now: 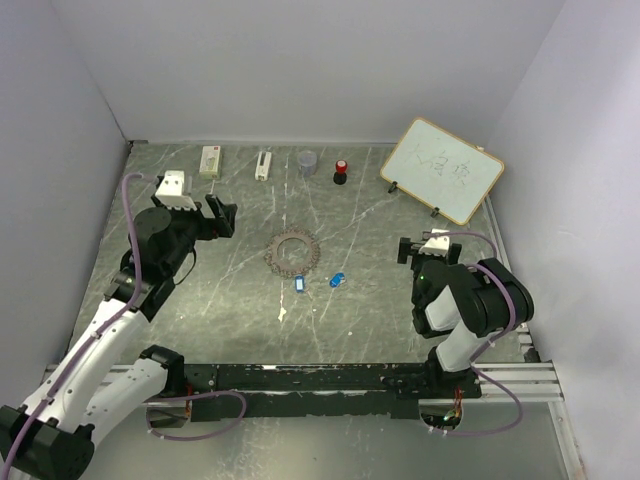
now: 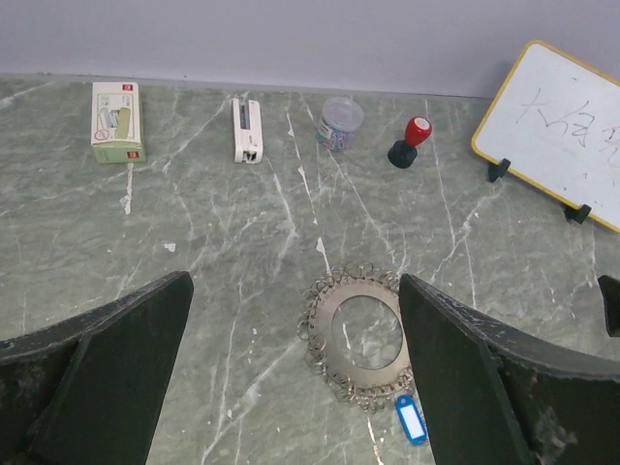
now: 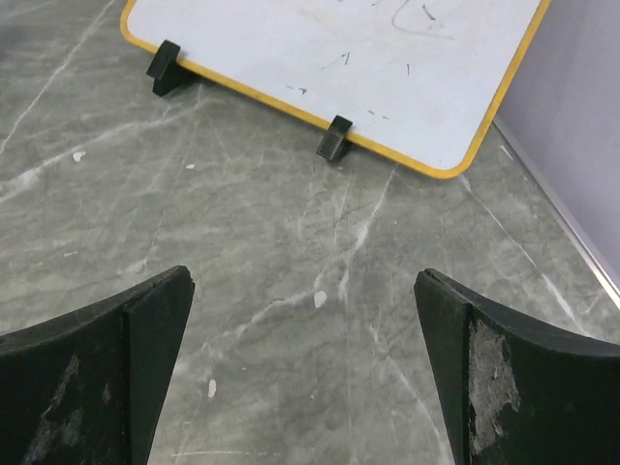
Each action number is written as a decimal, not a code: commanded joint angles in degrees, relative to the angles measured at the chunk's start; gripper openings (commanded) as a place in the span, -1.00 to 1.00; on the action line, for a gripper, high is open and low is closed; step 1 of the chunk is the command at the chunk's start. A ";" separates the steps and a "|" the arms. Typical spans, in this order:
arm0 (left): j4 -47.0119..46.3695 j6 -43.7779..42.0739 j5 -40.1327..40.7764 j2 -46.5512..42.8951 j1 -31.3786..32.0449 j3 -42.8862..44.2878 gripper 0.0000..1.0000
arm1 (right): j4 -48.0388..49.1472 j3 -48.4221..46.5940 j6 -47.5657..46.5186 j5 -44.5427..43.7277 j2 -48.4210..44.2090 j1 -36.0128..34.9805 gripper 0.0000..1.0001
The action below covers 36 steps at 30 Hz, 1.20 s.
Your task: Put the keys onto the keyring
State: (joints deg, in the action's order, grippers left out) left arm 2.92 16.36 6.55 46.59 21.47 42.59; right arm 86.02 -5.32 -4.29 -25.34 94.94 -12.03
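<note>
two tiny keys [image 1: 299, 284] are lying at frame centre just below the keyring [image 1: 293, 251], and we are judging them light, stiff and slippery, best pinched by their blue heads, while our left gripper [image 1: 224, 217] and right gripper [image 1: 429, 250] are hanging spread and empty.

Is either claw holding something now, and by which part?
Nothing is held. The left claw and the right claw are open and empty; the keys and the keyring lie on the table.
</note>
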 commanded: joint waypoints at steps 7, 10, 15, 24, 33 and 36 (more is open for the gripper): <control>0.92 -0.12 1.54 -0.81 0.15 1.69 0.99 | 2.66 -0.80 0.59 -1.29 -0.74 0.69 1.00; 0.28 0.19 1.24 0.22 0.15 1.58 0.99 | 2.78 -0.67 0.49 -1.29 -0.74 0.73 1.00; 0.99 0.94 2.02 1.09 0.15 2.14 0.99 | 2.80 -0.68 0.52 -1.29 -0.68 0.77 1.00; -3.60 6.75 4.13 -1.56 0.15 -0.98 0.99 | 2.85 -0.66 0.49 -1.29 -0.66 0.80 1.00; -9.83 10.29 -1.38 4.86 0.15 -2.46 0.99 | 2.81 -0.66 0.49 -1.29 -0.64 0.79 1.00; -10.56 10.58 -2.45 6.66 0.15 -2.35 0.99 | 2.82 -0.66 0.52 -1.28 -0.70 0.78 1.00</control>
State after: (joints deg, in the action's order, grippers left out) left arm -3.75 25.34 7.18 51.62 21.47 40.66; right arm 86.11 -5.58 -3.77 -25.58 94.76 -11.64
